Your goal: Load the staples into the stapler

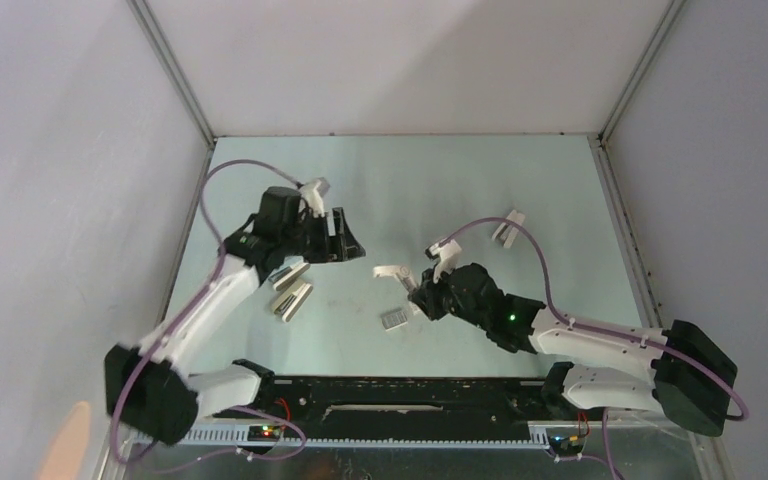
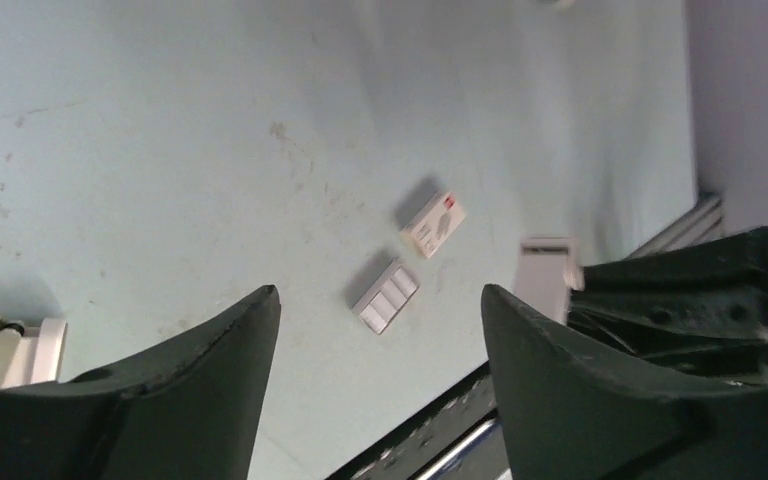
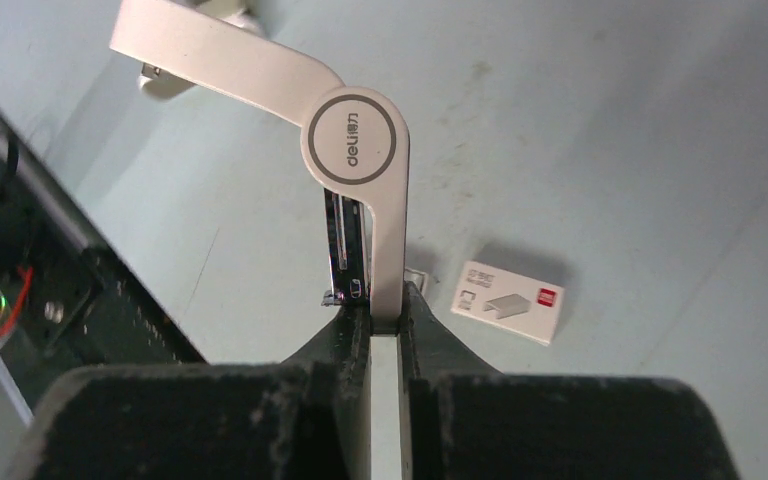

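My right gripper [image 1: 422, 295] [image 3: 380, 315] is shut on the lower arm of the slim white stapler [image 3: 358, 140], which stands open. Its other arm angles up to the left, and the dark metal channel [image 3: 345, 250] is exposed beside the held arm. In the top view the stapler [image 1: 392, 272] juts left of the gripper, above the table's middle. The staples [image 1: 394, 319] [image 2: 385, 297], a small grey block, lie flat on the table just near of it. My left gripper [image 1: 345, 238] [image 2: 380, 292] is open and empty, raised at the left.
A small white box with a red mark [image 3: 508, 301] [image 2: 432, 224] lies by the staples. Two larger silver-and-white bars [image 1: 290, 285] lie under the left arm. A short white stub [image 1: 507, 228] lies at the back right. The dark base rail [image 1: 400, 395] runs along the near edge.
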You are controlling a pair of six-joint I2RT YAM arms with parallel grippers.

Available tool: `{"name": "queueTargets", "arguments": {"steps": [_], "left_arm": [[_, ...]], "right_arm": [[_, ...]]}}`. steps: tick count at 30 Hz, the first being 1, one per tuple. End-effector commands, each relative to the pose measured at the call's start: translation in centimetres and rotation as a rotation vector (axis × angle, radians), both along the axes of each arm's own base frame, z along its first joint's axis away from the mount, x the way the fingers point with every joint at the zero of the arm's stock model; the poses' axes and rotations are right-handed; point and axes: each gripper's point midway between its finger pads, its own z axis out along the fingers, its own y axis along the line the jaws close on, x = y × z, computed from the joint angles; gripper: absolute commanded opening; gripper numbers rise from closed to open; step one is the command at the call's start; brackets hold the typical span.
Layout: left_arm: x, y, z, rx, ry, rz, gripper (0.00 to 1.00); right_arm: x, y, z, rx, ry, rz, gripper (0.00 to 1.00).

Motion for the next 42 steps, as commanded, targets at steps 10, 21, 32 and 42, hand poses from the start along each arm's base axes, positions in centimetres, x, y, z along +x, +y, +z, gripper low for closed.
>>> {"name": "queueTargets", "arguments": {"steps": [10, 21, 32, 42], "left_arm": [[-2.1, -4.0, 5.9, -0.321, -0.275, 0.237, 0.91], [-1.5, -4.1, 3.7, -0.294, -0.204, 0.331, 0.84], [-0.9, -3.7, 2.0, -0.305, -0.134, 0.435, 0.68], [-0.6, -2.8, 0.8, -0.282, -0.115, 0.501, 0.48]], "right_arm": [[2.3, 1.4, 1.7, 0.188, 0.185, -0.21, 0.0], [1.9, 3.8, 2.2, 0.275, 0.237, -0.097, 0.0], [2.6, 5.2, 1.5, 0.312, 0.246, -0.08, 0.0], [2.6, 6.2, 0.7, 0.323, 0.247, -0.045, 0.0]]}}
